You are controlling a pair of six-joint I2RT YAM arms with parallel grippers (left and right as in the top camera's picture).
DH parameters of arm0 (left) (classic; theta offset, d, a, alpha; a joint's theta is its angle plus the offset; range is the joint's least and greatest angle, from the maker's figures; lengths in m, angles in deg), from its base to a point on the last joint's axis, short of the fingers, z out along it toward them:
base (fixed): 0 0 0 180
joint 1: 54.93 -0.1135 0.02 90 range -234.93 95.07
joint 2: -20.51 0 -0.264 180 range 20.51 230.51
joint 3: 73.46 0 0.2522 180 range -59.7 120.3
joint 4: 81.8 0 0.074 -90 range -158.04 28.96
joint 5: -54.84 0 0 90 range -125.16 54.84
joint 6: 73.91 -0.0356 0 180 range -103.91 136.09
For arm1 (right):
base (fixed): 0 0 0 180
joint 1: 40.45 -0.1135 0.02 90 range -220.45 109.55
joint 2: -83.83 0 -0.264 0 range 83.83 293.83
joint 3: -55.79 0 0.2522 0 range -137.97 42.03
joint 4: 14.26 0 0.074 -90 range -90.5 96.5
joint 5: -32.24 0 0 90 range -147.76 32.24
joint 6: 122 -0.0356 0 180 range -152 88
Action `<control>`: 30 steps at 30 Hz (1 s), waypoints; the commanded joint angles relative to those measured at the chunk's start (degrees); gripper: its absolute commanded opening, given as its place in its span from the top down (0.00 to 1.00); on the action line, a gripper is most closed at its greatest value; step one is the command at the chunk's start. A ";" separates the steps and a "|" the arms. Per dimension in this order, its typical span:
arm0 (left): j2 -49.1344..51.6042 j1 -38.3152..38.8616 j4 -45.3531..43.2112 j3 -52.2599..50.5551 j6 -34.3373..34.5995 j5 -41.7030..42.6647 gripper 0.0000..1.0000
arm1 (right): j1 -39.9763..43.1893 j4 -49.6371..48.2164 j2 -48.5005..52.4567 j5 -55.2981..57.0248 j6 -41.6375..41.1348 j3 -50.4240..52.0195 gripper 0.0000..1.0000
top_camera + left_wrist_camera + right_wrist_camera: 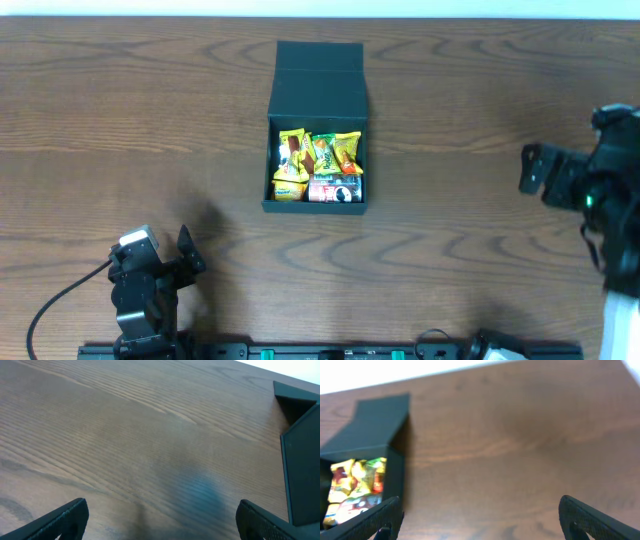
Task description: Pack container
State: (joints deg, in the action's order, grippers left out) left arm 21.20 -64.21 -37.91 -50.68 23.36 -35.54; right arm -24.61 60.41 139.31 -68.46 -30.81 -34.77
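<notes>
The container, a dark green-black box, sits at the table's middle with its hinged flap lid folded back behind it. Inside lie yellow and orange snack packets and a small red can. The container also shows in the right wrist view and at the right edge of the left wrist view. My left gripper is open and empty, low over bare wood at the front left. My right gripper is open and empty at the table's right.
The wooden table stretches around the container. A black cable runs from the left arm at the front left. A rail with fittings lies along the front edge.
</notes>
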 commanded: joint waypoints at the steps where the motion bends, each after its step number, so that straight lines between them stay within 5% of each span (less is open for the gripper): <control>1: -0.44 -0.07 -0.15 -0.85 -0.42 -0.02 0.05 | -4.81 -0.72 -8.66 0.37 5.97 3.43 0.01; 7: -0.44 -0.07 -0.15 -0.85 -0.42 0.00 0.05 | -13.16 -6.10 -26.18 0.37 8.81 17.99 0.01; 16: -0.44 -0.07 -0.15 -0.85 -0.42 0.00 0.05 | -13.68 -10.51 -47.65 0.20 8.74 41.44 0.01; 30: -0.44 -0.07 -0.15 -0.85 -0.42 0.00 0.05 | -13.66 -17.03 -55.17 -0.28 8.15 60.70 0.01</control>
State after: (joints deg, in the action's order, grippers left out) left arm 21.09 -64.21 -37.95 -50.68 23.36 -35.52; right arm -37.79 43.64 84.69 -68.44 -22.61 24.92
